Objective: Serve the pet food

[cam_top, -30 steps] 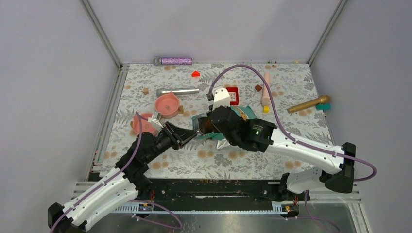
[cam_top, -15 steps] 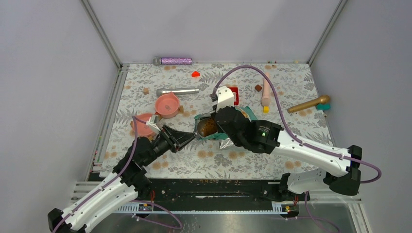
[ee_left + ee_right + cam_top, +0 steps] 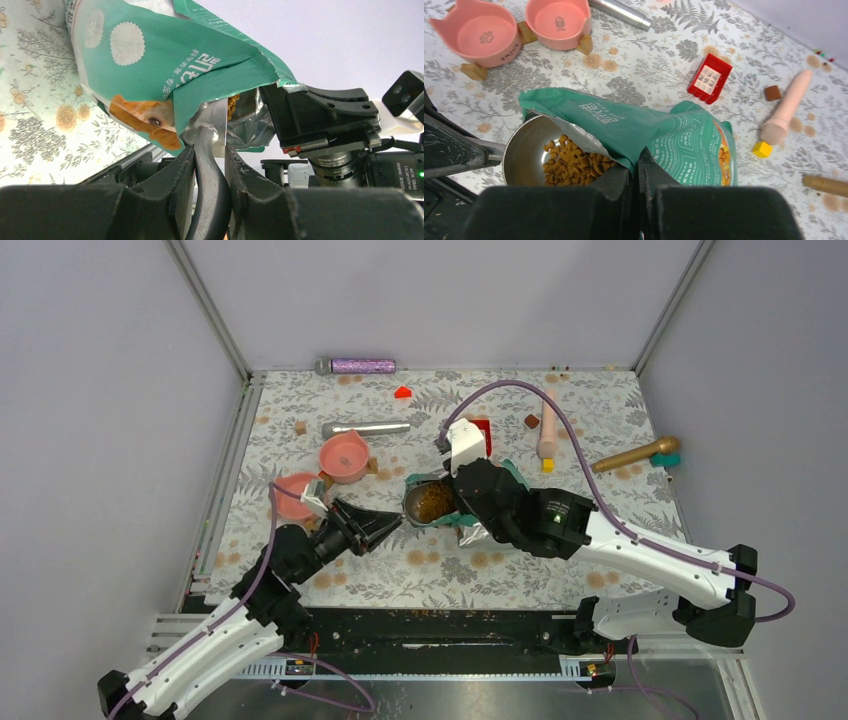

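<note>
Two pink cat-eared plastic bowls [image 3: 558, 20] at the left; three tan wooden blocks [image 3: 585, 45] beside them; one teal foil bag [image 3: 684, 135]; one round steel scoop [image 3: 521, 147]; one heap of brown kibble pellets [image 3: 574, 160]; one red lattice plastic block [image 3: 709, 78]; one yellow cube [image 3: 762, 149]; one purple glittery tube [image 3: 357, 366] at the far edge.

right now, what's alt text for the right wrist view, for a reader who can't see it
The right tool pinches the edge of a teal pet food bag, its mouth lying over a metal scoop part filled with brown kibble. Behind, two empty pink bowls sit on a flowered mat.
</note>
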Robot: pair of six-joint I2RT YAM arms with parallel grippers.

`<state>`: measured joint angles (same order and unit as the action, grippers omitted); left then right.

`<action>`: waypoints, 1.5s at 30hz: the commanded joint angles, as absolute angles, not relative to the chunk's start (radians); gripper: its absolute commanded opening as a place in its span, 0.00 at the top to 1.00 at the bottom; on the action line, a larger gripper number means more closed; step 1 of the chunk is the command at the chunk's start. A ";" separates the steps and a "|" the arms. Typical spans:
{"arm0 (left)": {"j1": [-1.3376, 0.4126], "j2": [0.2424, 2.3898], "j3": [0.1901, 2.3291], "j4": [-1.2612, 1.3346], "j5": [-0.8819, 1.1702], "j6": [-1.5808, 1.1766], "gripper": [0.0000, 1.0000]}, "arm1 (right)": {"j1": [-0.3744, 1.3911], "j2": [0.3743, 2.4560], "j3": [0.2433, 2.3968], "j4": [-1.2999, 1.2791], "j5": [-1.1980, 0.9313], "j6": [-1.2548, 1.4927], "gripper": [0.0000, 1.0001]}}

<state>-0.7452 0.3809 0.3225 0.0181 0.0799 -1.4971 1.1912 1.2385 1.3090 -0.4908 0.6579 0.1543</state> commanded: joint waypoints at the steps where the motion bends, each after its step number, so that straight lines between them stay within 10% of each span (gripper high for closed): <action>1: -0.739 0.475 0.365 0.330 0.070 -1.573 1.00 | 1.198 1.152 1.369 -0.387 0.744 0.062 1.00; 33: -0.753 0.642 0.356 0.633 0.143 -1.614 1.00 | 1.187 1.177 1.424 -0.439 0.866 0.065 1.00; 45: -0.753 0.393 0.406 0.172 0.006 -1.572 1.00 | 1.188 1.174 1.449 -0.479 0.868 0.073 1.00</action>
